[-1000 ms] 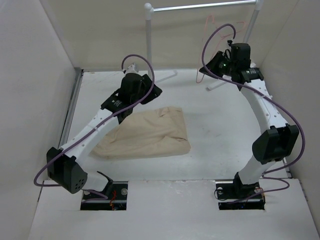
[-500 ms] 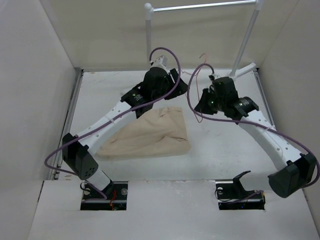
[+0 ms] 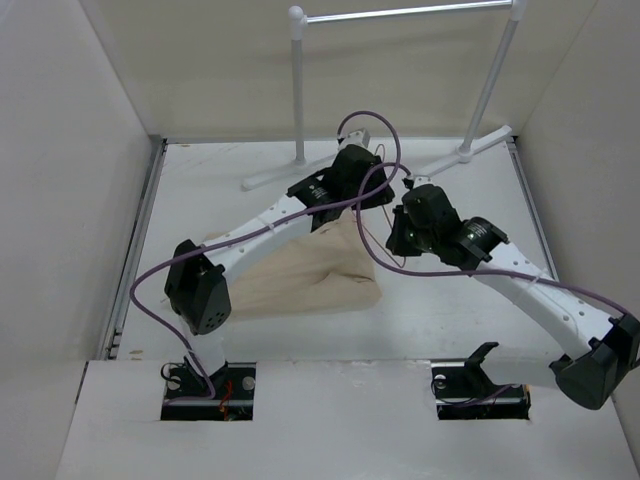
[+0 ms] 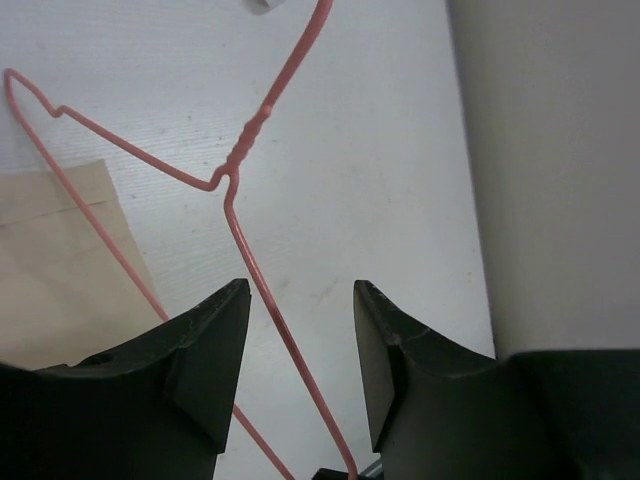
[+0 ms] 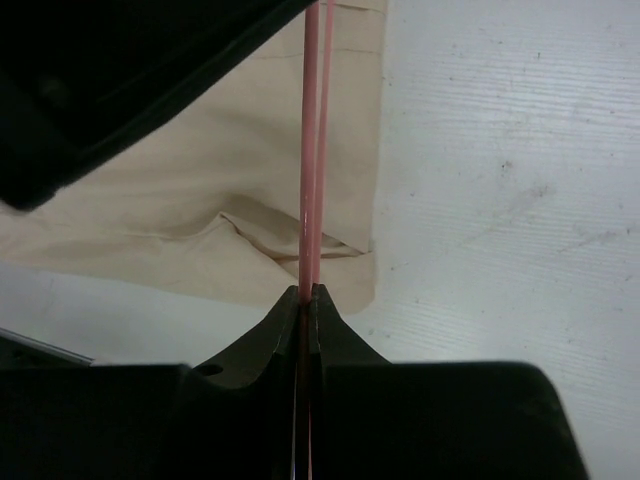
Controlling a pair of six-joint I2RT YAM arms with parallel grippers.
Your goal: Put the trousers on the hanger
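The beige trousers (image 3: 300, 272) lie folded on the table, left of centre, and also show in the right wrist view (image 5: 200, 170). My right gripper (image 5: 308, 298) is shut on the thin pink hanger (image 5: 312, 150), holding it by its wire just past the trousers' right edge. My left gripper (image 4: 300, 310) is open around another stretch of the hanger (image 4: 245, 250). That wire runs through the gap between the fingers (image 4: 215, 345) without touching either one. The hanger's twisted neck (image 4: 247, 132) and hook rise away from the left gripper. In the top view both wrists meet near the trousers' far right corner.
A white rack stands at the back, with posts (image 3: 299, 90) and a metal rail (image 3: 400, 12); its feet (image 3: 272, 178) spread onto the table. White walls close the left, right and back. The left arm (image 3: 260, 225) crosses above the trousers.
The right arm has carried the hanger from up by the rack's rail down to the trousers' right edge. The left arm has swung right and forward to meet it.
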